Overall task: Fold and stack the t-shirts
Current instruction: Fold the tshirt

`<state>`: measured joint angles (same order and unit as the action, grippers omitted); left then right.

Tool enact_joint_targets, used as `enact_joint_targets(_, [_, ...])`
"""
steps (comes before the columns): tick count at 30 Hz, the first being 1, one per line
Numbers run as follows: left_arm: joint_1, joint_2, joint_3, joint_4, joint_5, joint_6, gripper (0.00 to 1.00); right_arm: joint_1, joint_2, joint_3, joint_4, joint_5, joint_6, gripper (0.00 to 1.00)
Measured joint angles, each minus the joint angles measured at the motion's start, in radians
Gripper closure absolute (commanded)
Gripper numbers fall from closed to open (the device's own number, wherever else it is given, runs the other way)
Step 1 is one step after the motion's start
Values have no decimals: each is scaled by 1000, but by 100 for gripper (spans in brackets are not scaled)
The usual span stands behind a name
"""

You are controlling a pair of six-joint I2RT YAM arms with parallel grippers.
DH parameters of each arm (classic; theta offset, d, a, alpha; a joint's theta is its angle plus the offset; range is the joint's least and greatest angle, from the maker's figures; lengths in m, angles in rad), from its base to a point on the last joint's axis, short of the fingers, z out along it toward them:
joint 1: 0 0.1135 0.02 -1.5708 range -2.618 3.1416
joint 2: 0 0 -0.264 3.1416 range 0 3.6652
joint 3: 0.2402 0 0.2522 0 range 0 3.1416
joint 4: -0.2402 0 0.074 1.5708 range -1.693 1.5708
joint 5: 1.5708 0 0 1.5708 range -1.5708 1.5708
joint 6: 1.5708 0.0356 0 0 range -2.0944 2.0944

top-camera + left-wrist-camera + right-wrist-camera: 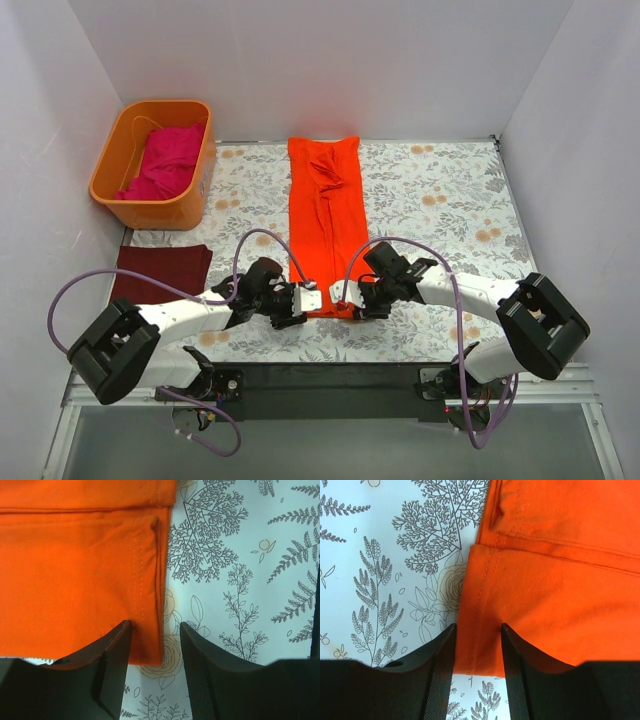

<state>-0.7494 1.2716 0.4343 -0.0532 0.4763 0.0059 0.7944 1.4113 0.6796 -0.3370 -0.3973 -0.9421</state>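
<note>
The orange-red t-shirt (325, 220) lies as a long narrow strip down the middle of the table, folded lengthwise. My left gripper (307, 298) is open at its near left corner; in the left wrist view (154, 627) the hem corner (147, 645) lies between the spread fingers. My right gripper (346, 298) is open at the near right corner; its jaws (477, 627) straddle the hem (482, 645). The dark maroon t-shirt (160, 270) lies folded at the left. The magenta-pink t-shirt (165, 160) is crumpled in the tub.
The rigid orange plastic tub (110, 165) stands at the back left against the wall. A floral cloth (440, 200) covers the table. White walls close in the left, back and right sides.
</note>
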Motion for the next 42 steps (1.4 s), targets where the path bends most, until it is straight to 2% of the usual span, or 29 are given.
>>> enact_joint_targets(3, [-1, 4, -4, 18, 2, 19, 55, 0, 6, -1, 16, -3, 1, 57])
enact_joint_targets(7, [-1, 26, -7, 55, -1, 26, 76, 5, 9, -10, 49, -4, 3, 64])
enact_joint_targets(8, [-1, 32, -7, 63, -2, 27, 82, 8, 11, -12, 59, -1, 4, 69])
enact_joint_targets(10, [-2, 41, -7, 75, -5, 32, 88, 13, 15, -15, 80, 3, 4, 73])
enact_joint_targets(13, [-2, 51, -4, 84, -7, 39, 100, 23, 27, -14, 114, 18, 8, 91])
enact_joint_targets(16, [-2, 56, 3, 80, -5, 40, 100, 31, 35, -13, 137, 32, 19, 98])
enact_joint_targets(22, [-5, 12, 6, 7, 6, 38, 100, 62, 12, -21, 129, 59, 36, 99])
enact_joint_targets(27, [-47, -122, 5, -130, 42, 10, 100, 177, -120, -81, 30, 42, 92, 99])
enact_joint_targets(30, [-58, -211, 8, -188, 64, -24, 100, 202, -177, -77, -23, 11, 128, 99])
enact_joint_targets(35, [-21, -249, 54, -255, 79, -51, 100, 158, -166, 13, -80, 1, 153, 99])
enact_joint_targets(42, [150, -150, 175, -274, 117, 5, 100, 1, -69, 184, -90, -22, 66, 99])
